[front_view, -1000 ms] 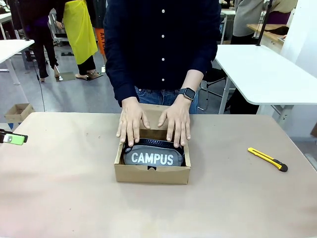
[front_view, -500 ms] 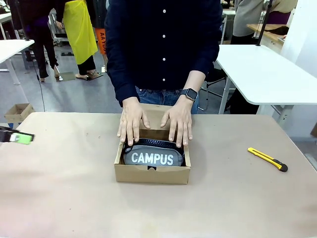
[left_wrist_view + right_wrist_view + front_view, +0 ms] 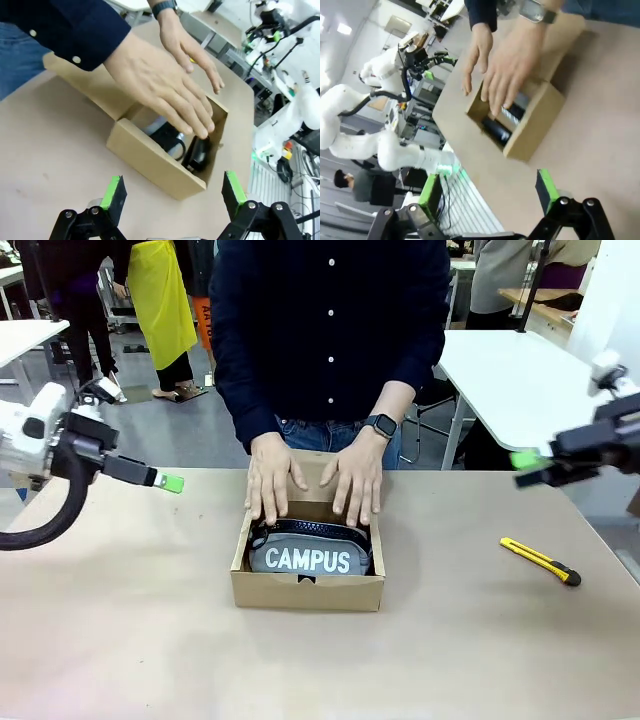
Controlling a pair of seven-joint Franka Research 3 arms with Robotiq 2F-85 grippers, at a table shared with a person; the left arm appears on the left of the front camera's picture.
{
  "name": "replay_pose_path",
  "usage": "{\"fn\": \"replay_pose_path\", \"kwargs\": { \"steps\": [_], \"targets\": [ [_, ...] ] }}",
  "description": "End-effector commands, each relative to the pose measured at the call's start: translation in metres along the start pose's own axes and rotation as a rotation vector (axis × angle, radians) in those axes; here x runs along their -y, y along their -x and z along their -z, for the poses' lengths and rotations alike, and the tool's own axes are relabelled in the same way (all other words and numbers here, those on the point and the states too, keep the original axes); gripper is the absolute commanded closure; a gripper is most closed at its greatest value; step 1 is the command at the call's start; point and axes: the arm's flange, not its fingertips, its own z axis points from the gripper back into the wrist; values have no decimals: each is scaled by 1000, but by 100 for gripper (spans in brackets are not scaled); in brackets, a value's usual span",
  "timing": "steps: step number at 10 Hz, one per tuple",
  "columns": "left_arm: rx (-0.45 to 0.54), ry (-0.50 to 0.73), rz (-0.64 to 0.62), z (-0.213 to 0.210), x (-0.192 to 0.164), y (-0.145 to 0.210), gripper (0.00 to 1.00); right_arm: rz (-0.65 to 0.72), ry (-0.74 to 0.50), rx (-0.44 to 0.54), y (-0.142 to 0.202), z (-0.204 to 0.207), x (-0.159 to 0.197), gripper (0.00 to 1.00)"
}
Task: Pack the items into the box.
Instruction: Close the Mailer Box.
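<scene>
Both arms have swung in over the table since a moment ago, when just a green tip of the left one showed at the far left edge; the box and the person's hands have barely shifted. From the front, the left gripper (image 3: 171,483) hangs above the table's left part, well apart from the brown box (image 3: 307,591) in the middle, and the right gripper (image 3: 526,459) hangs blurred above the right part; whether their fingers are parted cannot be told from this side. The grey CAMPUS pouch (image 3: 309,559) lies inside the box, lettering towards the robot. The person's watch hand (image 3: 355,483) and other hand (image 3: 270,483) are held in the air over the open box, fingertips reaching over the rim just above the pouch. A yellow-and-black utility knife (image 3: 540,561) lies on the table (image 3: 120,640) to the right, well apart from the box. Along the left wrist, the left gripper (image 3: 173,189) has its fingers spread wide and holds nothing, with the box (image 3: 150,161) beyond them, both hands stretched over its open top and a dark shape (image 3: 197,152) inside that is too unclear to name. Along the right wrist, the right gripper (image 3: 490,192) is likewise spread and empty, the box (image 3: 536,120) lying farther off under the person's hands.
</scene>
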Motion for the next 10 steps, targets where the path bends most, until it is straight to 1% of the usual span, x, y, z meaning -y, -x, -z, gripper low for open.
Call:
{"fn": "replay_pose_path", "kwargs": {
  "steps": [1,2,3,4,5,6,7,8,9,10],
  "targets": [
    [12,51,-70,-15,-6,6,0,6,113,-84,31,20,6,0],
    [0,0,0,0,0,0,0,0,0,0,0,0,0,0],
    [0,0,0,0,0,0,0,0,0,0,0,0,0,0],
    [0,0,0,0,0,0,0,-7,42,-27,-3,19,1,0],
    [-1,13,-24,0,-9,1,0,-1,109,-41,-23,43,-5,0],
    [45,16,-88,17,-27,-10,0,-28,63,-72,-43,69,6,0],
    [84,13,-114,32,-45,-17,0,-61,46,1,-59,88,26,0],
    [98,27,-135,48,-67,-24,0,-28,-2,32,-70,107,49,0],
    [114,21,-165,64,-89,-29,0,8,-12,50,-79,130,66,0],
    [104,66,-214,76,-108,-31,0,56,-54,44,-86,149,80,0]
  ]
}}
